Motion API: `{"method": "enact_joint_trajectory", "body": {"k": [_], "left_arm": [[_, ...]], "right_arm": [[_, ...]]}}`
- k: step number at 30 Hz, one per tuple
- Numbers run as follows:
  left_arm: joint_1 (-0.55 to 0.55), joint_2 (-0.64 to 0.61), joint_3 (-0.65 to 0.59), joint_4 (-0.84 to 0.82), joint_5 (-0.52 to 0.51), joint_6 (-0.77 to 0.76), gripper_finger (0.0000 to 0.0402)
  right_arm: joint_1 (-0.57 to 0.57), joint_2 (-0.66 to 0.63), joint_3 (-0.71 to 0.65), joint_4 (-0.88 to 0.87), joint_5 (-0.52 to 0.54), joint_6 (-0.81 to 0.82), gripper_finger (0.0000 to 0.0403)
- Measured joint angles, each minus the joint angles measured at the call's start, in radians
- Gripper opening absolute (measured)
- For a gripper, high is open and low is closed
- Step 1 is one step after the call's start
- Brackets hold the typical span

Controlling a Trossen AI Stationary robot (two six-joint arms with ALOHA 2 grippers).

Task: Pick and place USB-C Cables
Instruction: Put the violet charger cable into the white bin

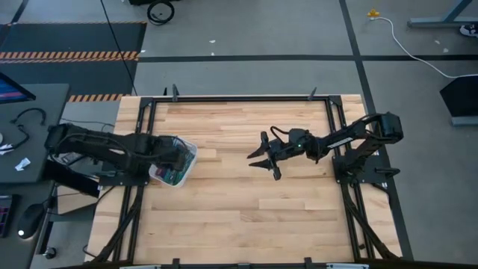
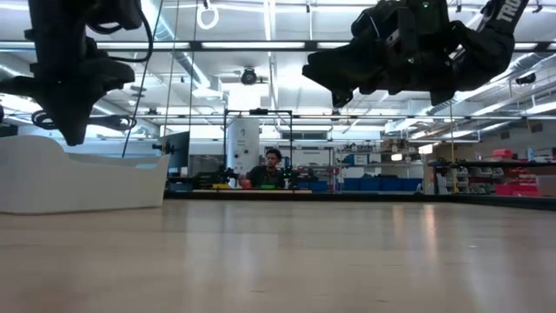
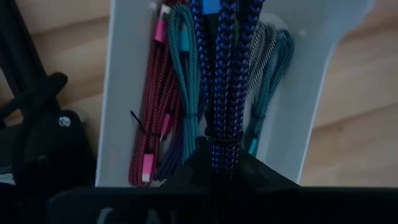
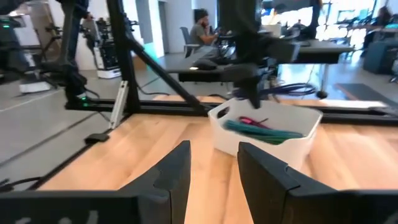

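— Several cables (image 3: 186,93) lie in the white bin (image 1: 176,166) at the left side of the table (image 1: 239,209): maroon-pink, teal and grey-striped ones, side by side along its floor.

— And the left gripper (image 3: 217,163)?

— It hangs over the bin, fingers pinched on a blue-and-black braided cable (image 3: 225,74), which runs up from between the fingertips across the bundles below. Whether that cable is touching the others, I cannot tell.

— The right gripper (image 1: 264,156)?

— Near the middle of the table, held in the air above the bare wood, well apart from the bin. Its two fingers (image 4: 171,174) are spread, with nothing between them, and they point toward the bin.

— Anything else?

— From the right wrist, a green cable (image 4: 264,132) and a maroon one (image 4: 250,121) show inside the bin. A person (image 2: 273,169) sits far back in the room.
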Motion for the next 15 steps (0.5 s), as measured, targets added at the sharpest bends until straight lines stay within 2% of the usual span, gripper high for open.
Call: {"method": "enact_joint_trajectory", "body": {"k": [6,11,15], "left_arm": [[0.071,0.023,0.000,0.020,0.032,0.028,0.0030],[0.077,0.092,-0.001,0.030,0.096,0.060,0.0026],[0.076,0.148,-0.001,0.039,0.098,0.080,0.0028]], "right_arm": [[0.043,-0.001,0.000,-0.029,-0.055,0.037,0.0138],[0.092,-0.002,-0.009,-0.041,-0.083,0.041,0.0138],[0.120,-0.023,-0.041,-0.041,-0.078,0.051,0.0138]]}}
